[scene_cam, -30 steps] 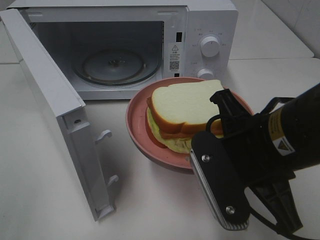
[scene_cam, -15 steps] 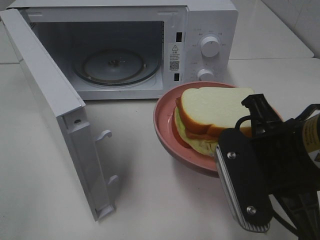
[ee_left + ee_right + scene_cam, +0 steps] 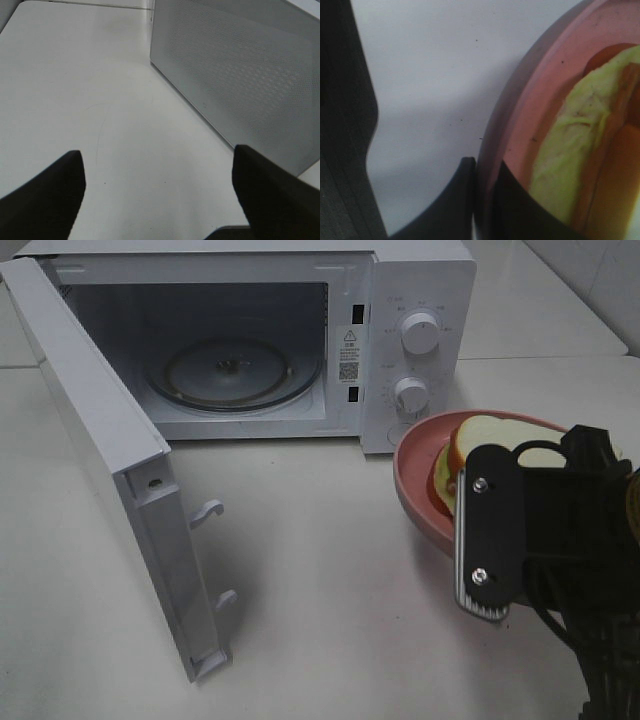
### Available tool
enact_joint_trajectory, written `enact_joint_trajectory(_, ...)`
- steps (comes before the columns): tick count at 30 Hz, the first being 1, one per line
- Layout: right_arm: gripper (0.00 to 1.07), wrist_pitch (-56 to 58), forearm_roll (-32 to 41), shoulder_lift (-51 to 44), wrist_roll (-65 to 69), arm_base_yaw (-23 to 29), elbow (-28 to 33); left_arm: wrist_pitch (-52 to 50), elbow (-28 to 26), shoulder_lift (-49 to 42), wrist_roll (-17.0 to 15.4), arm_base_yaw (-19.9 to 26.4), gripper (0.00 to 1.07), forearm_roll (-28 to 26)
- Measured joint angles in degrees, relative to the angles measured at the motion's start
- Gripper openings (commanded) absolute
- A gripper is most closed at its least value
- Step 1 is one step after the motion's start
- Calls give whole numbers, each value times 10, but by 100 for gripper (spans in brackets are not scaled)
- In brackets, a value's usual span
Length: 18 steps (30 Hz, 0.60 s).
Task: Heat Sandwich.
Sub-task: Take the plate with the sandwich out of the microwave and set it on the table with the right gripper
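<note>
The sandwich (image 3: 482,433), white bread with an orange-brown crust and pale green filling, lies on a pink plate (image 3: 415,480) to the right of the white microwave (image 3: 420,280). My right gripper (image 3: 470,540) is shut on the plate's near rim and hides much of the plate. In the right wrist view its fingers (image 3: 465,200) pinch the pink rim (image 3: 520,115), with the sandwich (image 3: 560,165) just beyond. The microwave door (image 3: 90,430) stands wide open, showing the glass turntable (image 3: 235,370). My left gripper (image 3: 159,162) is open over bare table beside the door's mesh panel (image 3: 240,75).
The open door juts toward the table's front left, its latch hooks (image 3: 210,510) pointing right. Two control knobs (image 3: 420,332) sit on the microwave's right panel, close to the plate. White tabletop (image 3: 320,570) lies between the door and the plate.
My right gripper has carried the plate and sandwich rightward, from in front of the microwave opening to beside the control panel. The left gripper and the door have not moved.
</note>
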Motion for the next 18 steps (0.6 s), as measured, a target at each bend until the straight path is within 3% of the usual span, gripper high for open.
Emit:
enact_joint_trajectory(12,0,104,-33,52,211,-4,-90,0,0,0,0,0,76,0)
enact_joint_trajectory(18,0,149,-31,126,271,-66,-164,0,0,0,0,0,76,0)
